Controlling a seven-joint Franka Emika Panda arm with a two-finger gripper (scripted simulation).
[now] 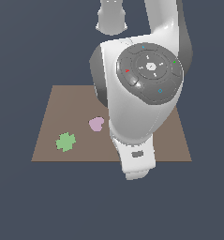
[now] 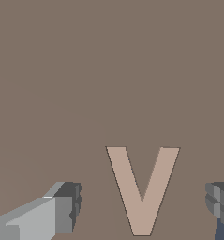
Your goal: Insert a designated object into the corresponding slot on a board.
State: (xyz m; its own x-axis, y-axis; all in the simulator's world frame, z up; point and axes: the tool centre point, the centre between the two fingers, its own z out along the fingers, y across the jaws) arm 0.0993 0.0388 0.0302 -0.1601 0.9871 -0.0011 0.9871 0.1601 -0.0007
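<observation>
While spread wide, jaws (image 2: 144,206) straddle the tan V-shaped piece (image 2: 142,190), one finger (image 2: 66,206) on each side and clear of its arms. Piece sits in its slot, flush with the brown board (image 2: 85,70). Seen from the exterior view: arm covers the board's middle; pink heart (image 1: 96,123) and green clover (image 1: 65,141) toward that view's left. Slot shows as a thin dark outline around the piece.

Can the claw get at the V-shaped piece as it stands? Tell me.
Probably yes. The claw is open, its fingers either side of the V-shaped piece, which sits in its slot, flush with the board, with nothing between.
</observation>
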